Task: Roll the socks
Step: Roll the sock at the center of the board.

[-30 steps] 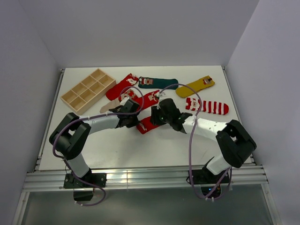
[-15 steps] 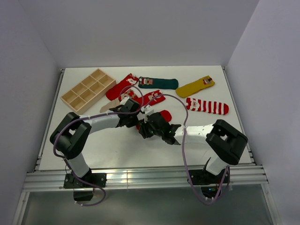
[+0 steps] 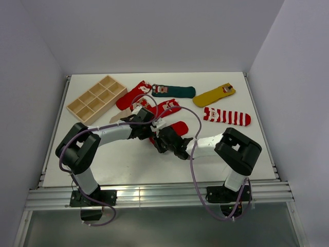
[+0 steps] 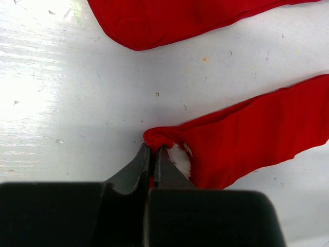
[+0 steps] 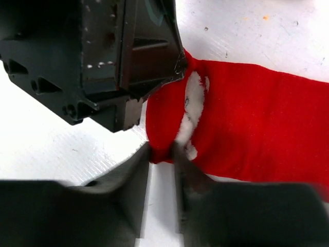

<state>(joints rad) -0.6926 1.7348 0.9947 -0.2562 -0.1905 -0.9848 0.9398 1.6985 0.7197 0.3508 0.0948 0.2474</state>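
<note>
A red sock (image 3: 178, 127) lies mid-table between my two grippers. My left gripper (image 3: 147, 129) is shut on one corner of its end, and the cloth bunches at the tips of the left gripper (image 4: 152, 148); the red sock (image 4: 247, 139) stretches away to the right there. My right gripper (image 3: 163, 141) is closing on the neighbouring corner. In the right wrist view the right gripper (image 5: 161, 150) has its fingers still apart around the edge of the red sock (image 5: 247, 118) beside a white patch (image 5: 191, 110). The left gripper's black body (image 5: 103, 56) sits close above.
Behind lie more socks: red (image 3: 132, 95), dark green (image 3: 174, 91), mustard (image 3: 214, 95), red-and-white striped (image 3: 227, 117), another red (image 3: 163, 108) and beige (image 3: 121, 117). A wooden compartment tray (image 3: 95, 99) stands at the back left. Another red sock (image 4: 180, 20) is near the left gripper.
My right gripper moved left and toward the near edge to the sock's end beside the left gripper, and its jaws narrowed onto the corner. The left gripper stayed shut in place.
</note>
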